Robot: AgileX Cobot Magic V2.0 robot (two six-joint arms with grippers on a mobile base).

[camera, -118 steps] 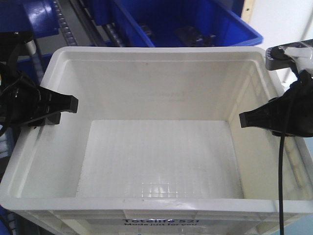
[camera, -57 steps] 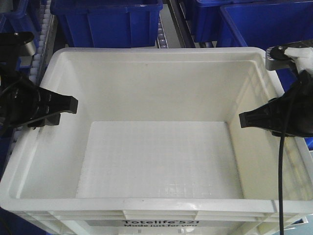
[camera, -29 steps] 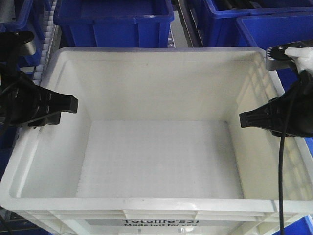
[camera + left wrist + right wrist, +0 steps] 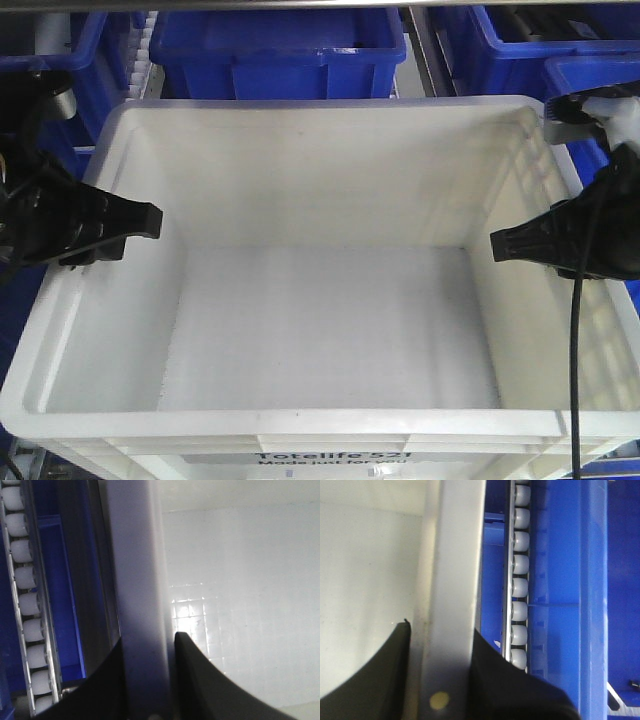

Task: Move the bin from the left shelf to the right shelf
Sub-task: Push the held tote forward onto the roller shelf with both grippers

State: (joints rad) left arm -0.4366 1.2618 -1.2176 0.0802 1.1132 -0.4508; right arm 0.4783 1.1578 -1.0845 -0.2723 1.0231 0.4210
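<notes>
Before blue bins (image 4: pixel 280 45), white bin (image 4: pixel 320 340), side rims seemingly pinched between fingers (image 4: pixel 125 220)

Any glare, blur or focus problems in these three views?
Front view: sharp, evenly lit, the bin looks washed out inside. Left wrist view: rim and fingers soft, too close; glare patch on the floor grid. Right wrist view: rim blurred, rollers sharper.

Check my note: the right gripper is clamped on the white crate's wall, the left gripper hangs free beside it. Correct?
No. The left gripper is clamped on the crate too: the left wrist view shows a finger on each side of its wall. The right gripper is clamped as stated.
</notes>
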